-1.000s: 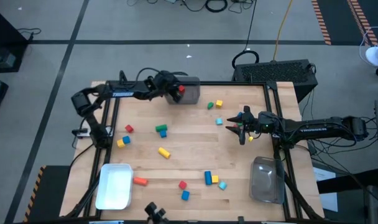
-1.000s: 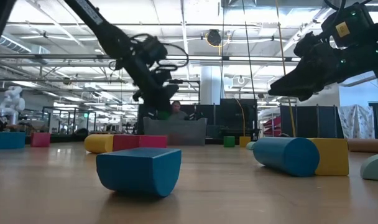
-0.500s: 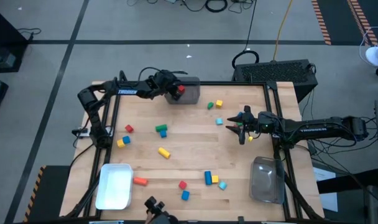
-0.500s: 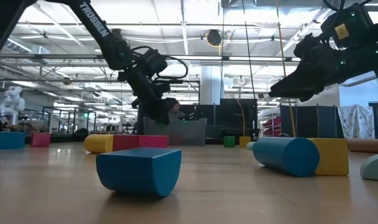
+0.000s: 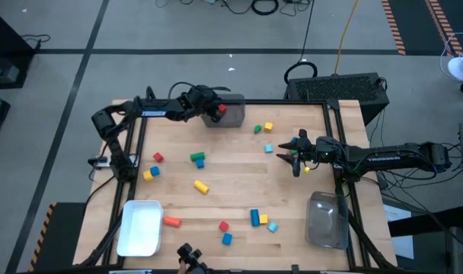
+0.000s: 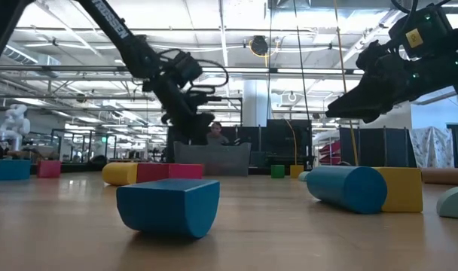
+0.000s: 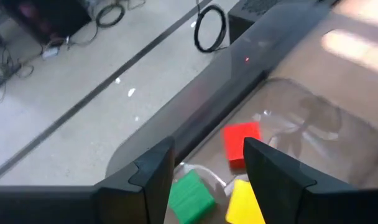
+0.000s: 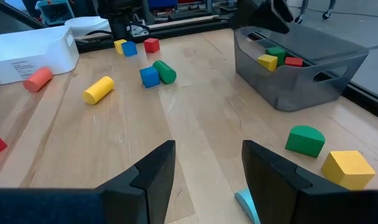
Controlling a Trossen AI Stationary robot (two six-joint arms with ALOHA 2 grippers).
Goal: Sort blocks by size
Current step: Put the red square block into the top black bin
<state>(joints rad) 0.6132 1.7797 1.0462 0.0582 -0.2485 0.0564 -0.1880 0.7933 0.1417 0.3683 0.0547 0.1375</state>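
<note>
My left gripper (image 5: pixel 209 109) hangs open and empty over the left end of the grey bin (image 5: pixel 233 116) at the table's far edge. In the left wrist view its fingers (image 7: pixel 207 165) frame a red block (image 7: pixel 241 142), a green block (image 7: pixel 190 193) and a yellow block (image 7: pixel 244 202) lying in the bin. My right gripper (image 5: pixel 292 154) is open and empty, above the table right of centre. A cyan piece (image 8: pixel 247 203) lies just below it. A green half-round (image 8: pixel 305 140) and a yellow cube (image 8: pixel 347 168) lie between it and the bin.
Loose blocks lie scattered over the wooden table: a yellow cylinder (image 5: pixel 201 186), a green and blue pair (image 5: pixel 197 159), a red block (image 5: pixel 158 157), and a blue, yellow and cyan group (image 5: pixel 262 220). A white bin (image 5: pixel 140 227) stands near left, a clear bin (image 5: pixel 327 219) near right.
My left gripper has opened a little wider above the grey bin. My right gripper has kept still.
</note>
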